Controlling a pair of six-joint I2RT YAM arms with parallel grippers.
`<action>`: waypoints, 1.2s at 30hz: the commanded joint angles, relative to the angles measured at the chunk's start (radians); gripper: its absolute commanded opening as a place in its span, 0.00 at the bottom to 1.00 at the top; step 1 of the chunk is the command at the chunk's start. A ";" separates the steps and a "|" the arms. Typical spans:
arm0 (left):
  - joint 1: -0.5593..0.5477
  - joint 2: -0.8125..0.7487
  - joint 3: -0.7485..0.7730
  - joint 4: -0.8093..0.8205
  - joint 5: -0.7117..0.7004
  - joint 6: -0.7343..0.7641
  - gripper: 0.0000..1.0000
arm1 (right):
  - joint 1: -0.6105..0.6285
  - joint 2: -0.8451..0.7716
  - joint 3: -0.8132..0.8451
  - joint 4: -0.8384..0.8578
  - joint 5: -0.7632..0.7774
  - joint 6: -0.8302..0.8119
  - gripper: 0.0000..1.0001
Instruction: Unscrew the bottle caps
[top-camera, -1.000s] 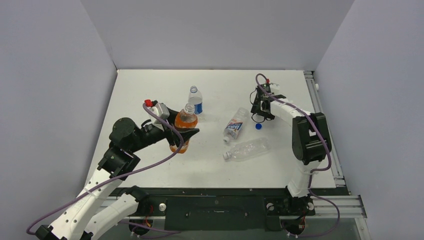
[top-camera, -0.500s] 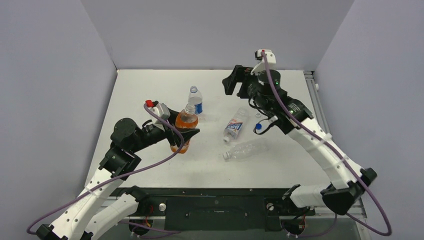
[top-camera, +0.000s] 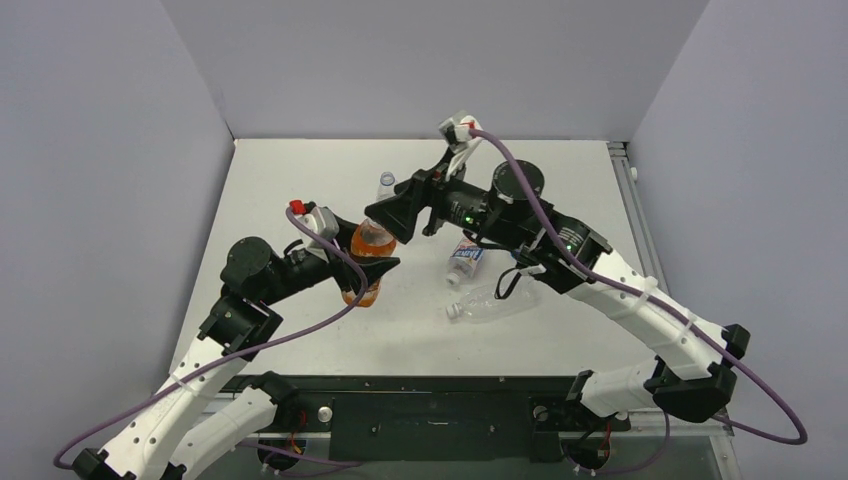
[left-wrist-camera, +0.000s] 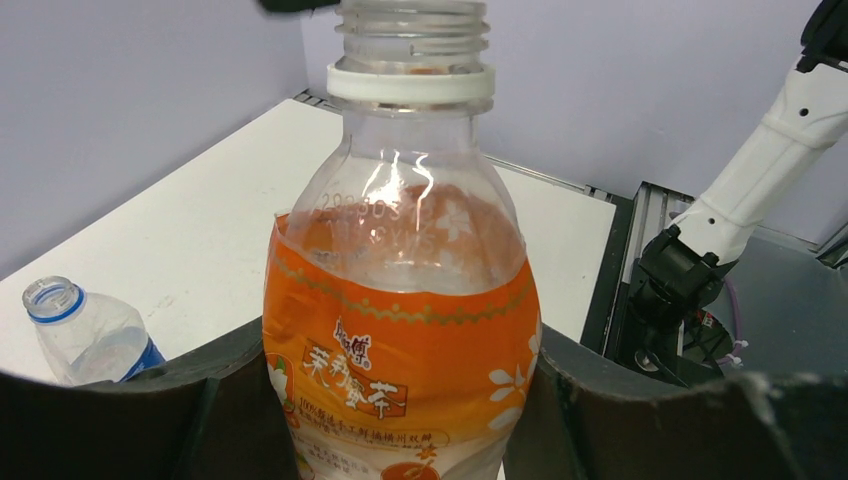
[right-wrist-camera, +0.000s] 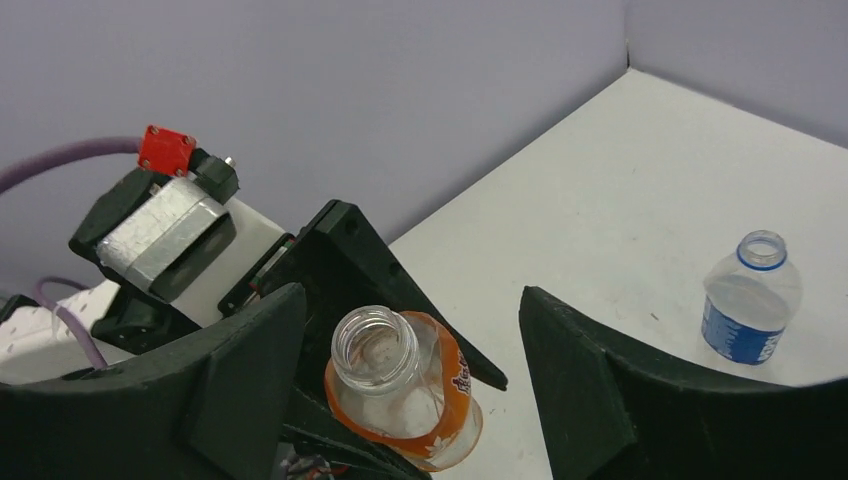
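The left gripper (top-camera: 370, 278) is clamped on the orange bottle (top-camera: 370, 243), one finger on each side of its label, holding it upright toward 9 o'clock of the white table (top-camera: 300, 180). The bottle's mouth (right-wrist-camera: 373, 345) is open, with bare threads above a white collar ring (left-wrist-camera: 410, 82). The right gripper (top-camera: 408, 213) hangs just above that mouth, its fingers spread wide and gripping nothing. At 12 o'clock from the orange bottle stands a small blue-labelled bottle (right-wrist-camera: 752, 300), its neck also open. At 3 o'clock a bottle with a blue-and-white label (top-camera: 468, 255) lies on its side, partly under the right arm. At 4 o'clock a plain clear bottle (top-camera: 497, 298) lies flat; I cannot tell whether either lying bottle is capped.
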 joint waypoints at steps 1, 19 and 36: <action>0.003 -0.014 0.012 0.051 0.020 0.001 0.09 | 0.033 0.039 0.077 -0.001 -0.083 -0.031 0.71; 0.003 -0.044 0.044 -0.074 -0.169 -0.013 0.97 | 0.063 0.121 0.143 -0.168 0.063 -0.149 0.00; 0.017 -0.192 0.120 -0.510 -0.454 0.063 0.97 | 0.013 0.424 0.042 0.123 0.284 -0.317 0.00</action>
